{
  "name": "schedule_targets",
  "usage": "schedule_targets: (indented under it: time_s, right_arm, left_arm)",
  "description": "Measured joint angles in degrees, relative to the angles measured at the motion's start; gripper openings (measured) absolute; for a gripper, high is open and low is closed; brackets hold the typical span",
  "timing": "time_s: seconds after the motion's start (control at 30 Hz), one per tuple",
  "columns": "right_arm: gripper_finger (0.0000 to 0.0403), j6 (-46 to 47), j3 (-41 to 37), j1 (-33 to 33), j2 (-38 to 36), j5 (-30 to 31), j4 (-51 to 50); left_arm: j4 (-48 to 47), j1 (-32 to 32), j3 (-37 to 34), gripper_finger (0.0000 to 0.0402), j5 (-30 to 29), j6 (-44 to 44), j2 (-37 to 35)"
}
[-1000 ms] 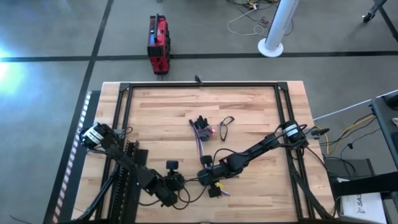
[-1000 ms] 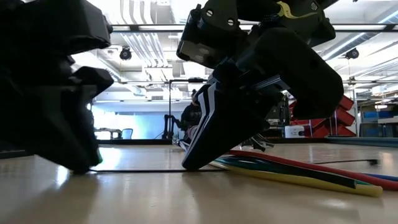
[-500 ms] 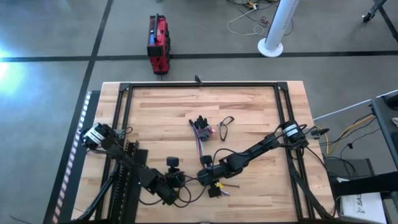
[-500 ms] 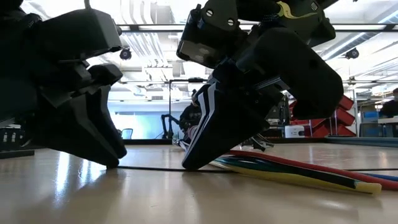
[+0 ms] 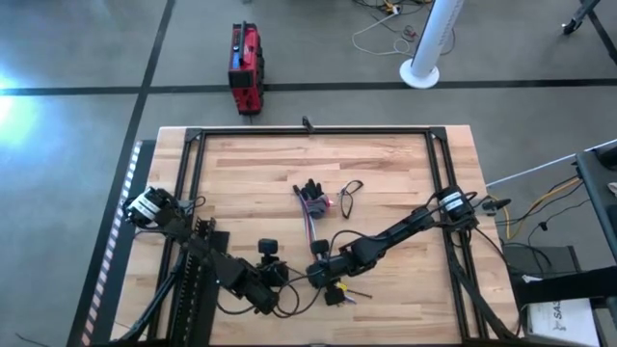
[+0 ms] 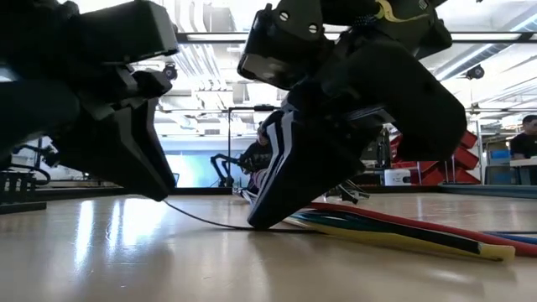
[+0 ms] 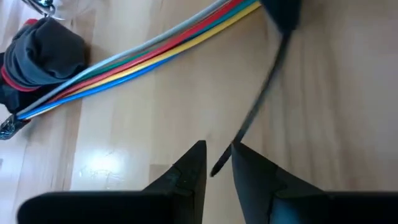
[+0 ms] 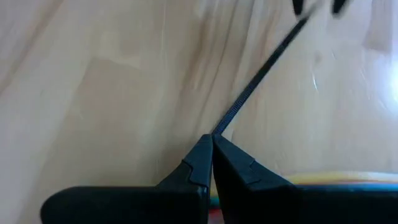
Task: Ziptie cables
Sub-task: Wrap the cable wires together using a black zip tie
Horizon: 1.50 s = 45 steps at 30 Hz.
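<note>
Holding the ziptie (image 8: 261,74) with the right gripper (image 8: 211,140) clenched, left gripper (image 7: 217,163) slightly open around its end; cables (image 7: 143,56) unwrapped near the front edge.

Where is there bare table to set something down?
Bare wood lies along the far edge of the wooden table and its far left part. Crowded: the middle and near side, with the multicoloured cables, small black wire loop, left gripper and right gripper.

From above, the ziptie (image 5: 301,286) between my grippers is too thin to trace; my left wrist view blurs its far end.
</note>
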Motion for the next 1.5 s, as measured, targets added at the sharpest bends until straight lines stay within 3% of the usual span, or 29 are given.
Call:
schedule_targets:
  time_s: [0.27, 0.53, 0.67, 0.83, 1.0, 1.27, 1.5]
  right_arm:
    - [0.0, 0.54, 0.08, 0.4, -4.0, 2.1, -7.03]
    - [0.0, 12.07, 0.14, 5.35, -9.51, 1.05, -27.43]
    - [0.0, 20.17, -0.01, 9.3, -11.57, -4.31, -34.68]
    - [0.0, 26.64, -0.72, 13.06, -10.59, -13.25, -33.0]
    - [0.0, 28.43, -1.9, 13.89, -8.27, -16.9, -30.85]
    - [0.0, 24.67, -1.79, 11.37, -7.88, -10.23, -33.28]
    - [0.0, 22.5, -0.41, 9.07, -8.13, 5.46, -45.58]
  left_arm:
    - [-0.09, -0.17, 0.0, 0.0059, 2.28, -1.01, -1.28]
    - [0.5, -0.22, 0.0, 0.0059, 2.36, -3.38, -1.42]
    - [2.68, 0.18, 0.0, 0.0059, -0.12, -3.31, -0.61]
    - [5.79, 0.87, 0.0, 0.0059, -0.27, -3.28, 0.51]
    - [6.12, 0.94, 0.0, 0.0059, -0.28, -2.99, 0.86]
    - [6.02, 0.92, 0.0, 0.0059, -0.28, -2.8, 0.86]
    - [6.08, 0.92, 0.0, 0.0059, -0.29, -2.96, 0.86]
